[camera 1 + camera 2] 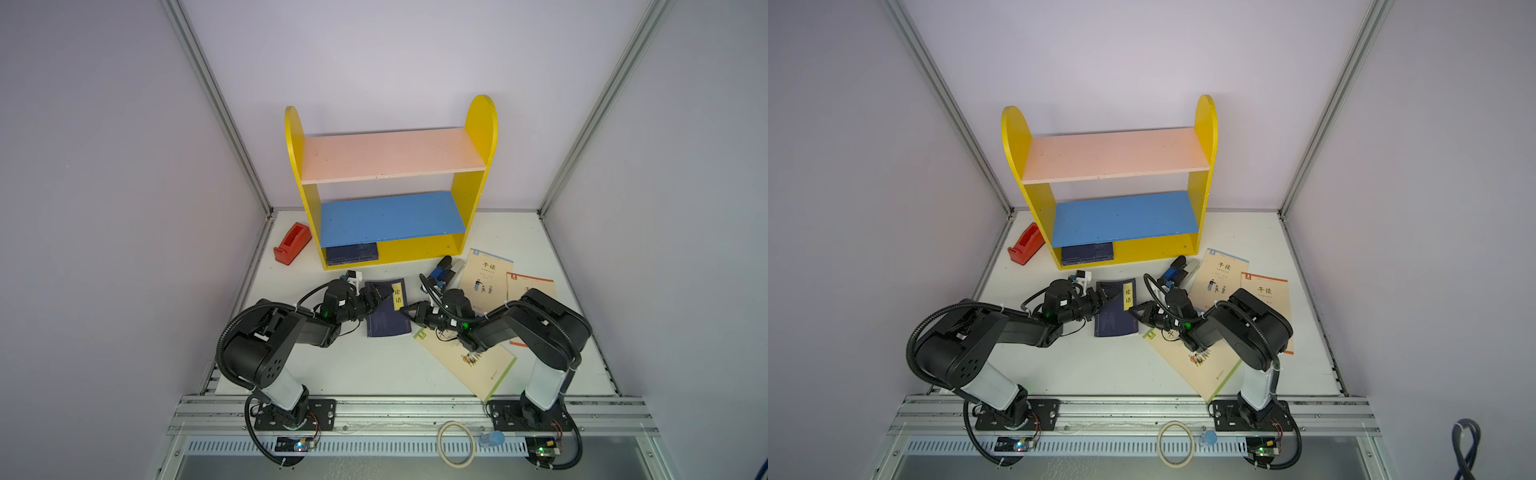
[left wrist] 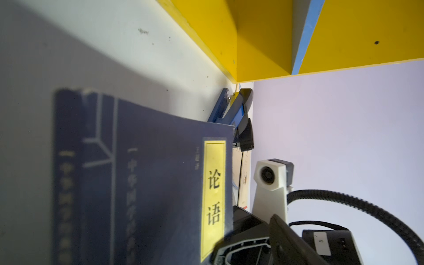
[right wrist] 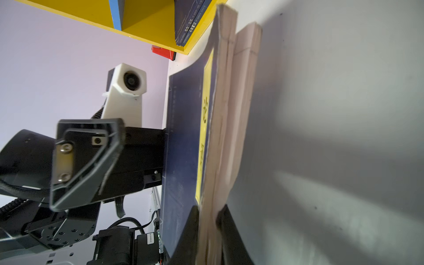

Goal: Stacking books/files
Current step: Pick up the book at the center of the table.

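1. In both top views: navy book [image 1: 388,321] [image 1: 1116,322] on the surface [image 1: 365,370], in front of the shelf [image 1: 473,199], between the two arms. Left jaws at the edge away from the yellow label, spread wide. Right jaws at the label edge, clenched on the navy book.
2. Same views: more navy books [image 1: 351,253] lying flat in the shelf's bottom compartment, at its left end. Three cream books [image 1: 486,276] on the surface to the right, one of them partly under the right arm. Stapler [image 1: 440,269] just behind the right arm's wrist; tape dispenser [image 1: 292,244] left of the shelf, apart from it.
3. Left wrist: navy book [image 2: 149,183] close up and blurred, label sharp. Stapler [image 2: 236,114] beyond its far edge, shelf [image 2: 259,46] behind that. Left jaws out of sight here.
4. Right wrist: two black fingers [image 3: 193,234] pinching the cream page edge of the navy book [image 3: 181,137], cover bowed outward. One finger [image 3: 85,160] of the left jaws standing clear of the cover, released, nothing gripped. Navy books [image 3: 188,23] visible in the shelf beyond.
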### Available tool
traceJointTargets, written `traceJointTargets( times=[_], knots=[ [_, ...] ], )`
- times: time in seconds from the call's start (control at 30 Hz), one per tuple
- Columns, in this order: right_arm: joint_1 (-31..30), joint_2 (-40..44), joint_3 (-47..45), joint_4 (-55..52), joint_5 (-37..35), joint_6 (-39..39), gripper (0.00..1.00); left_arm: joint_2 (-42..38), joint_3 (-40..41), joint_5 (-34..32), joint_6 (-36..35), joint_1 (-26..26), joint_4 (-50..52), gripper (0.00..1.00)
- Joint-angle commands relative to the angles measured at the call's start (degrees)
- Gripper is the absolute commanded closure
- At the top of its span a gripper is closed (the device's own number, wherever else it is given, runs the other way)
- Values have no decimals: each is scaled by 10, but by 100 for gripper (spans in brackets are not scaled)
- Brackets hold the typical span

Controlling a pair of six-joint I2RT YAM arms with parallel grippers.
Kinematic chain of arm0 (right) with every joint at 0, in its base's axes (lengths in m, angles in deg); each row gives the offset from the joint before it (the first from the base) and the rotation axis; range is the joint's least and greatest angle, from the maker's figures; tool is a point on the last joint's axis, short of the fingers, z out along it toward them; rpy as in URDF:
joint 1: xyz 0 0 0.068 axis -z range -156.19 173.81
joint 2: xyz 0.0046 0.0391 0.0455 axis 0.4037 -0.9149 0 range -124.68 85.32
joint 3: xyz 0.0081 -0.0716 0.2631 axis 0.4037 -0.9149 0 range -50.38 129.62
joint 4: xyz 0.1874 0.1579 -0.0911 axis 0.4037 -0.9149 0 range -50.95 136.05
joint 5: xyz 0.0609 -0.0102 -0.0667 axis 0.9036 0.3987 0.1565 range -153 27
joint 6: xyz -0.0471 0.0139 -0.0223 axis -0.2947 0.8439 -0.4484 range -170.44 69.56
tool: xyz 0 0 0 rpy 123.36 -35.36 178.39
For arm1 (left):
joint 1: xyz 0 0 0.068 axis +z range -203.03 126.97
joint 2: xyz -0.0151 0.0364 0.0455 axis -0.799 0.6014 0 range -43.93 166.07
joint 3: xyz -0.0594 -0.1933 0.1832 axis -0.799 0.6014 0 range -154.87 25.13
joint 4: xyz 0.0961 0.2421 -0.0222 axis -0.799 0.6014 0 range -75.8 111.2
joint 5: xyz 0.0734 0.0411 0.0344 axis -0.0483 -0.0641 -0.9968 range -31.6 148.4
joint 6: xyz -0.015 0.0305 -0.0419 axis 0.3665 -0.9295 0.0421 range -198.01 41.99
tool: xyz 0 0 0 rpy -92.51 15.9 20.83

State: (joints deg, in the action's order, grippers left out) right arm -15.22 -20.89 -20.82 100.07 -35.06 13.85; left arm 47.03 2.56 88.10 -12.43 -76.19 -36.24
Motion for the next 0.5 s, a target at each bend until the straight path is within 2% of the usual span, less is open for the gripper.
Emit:
traceJointTargets(
  times=[0.0,0.17,0.27,0.4,0.47],
  knots=[
    [0,-17,6,58,13,0,100,-27,0,16,-16,0,10,19],
    [1,-24,14,65,24,0,100,-77,0,5,-34,1,74,29],
    [2,-13,15,57,25,-6,100,-89,3,11,-31,1,75,50],
    [2,13,18,27,23,-20,100,-89,13,24,-14,1,40,82],
    [2,27,18,14,20,-24,94,-92,16,27,-6,1,26,93]
  ],
)
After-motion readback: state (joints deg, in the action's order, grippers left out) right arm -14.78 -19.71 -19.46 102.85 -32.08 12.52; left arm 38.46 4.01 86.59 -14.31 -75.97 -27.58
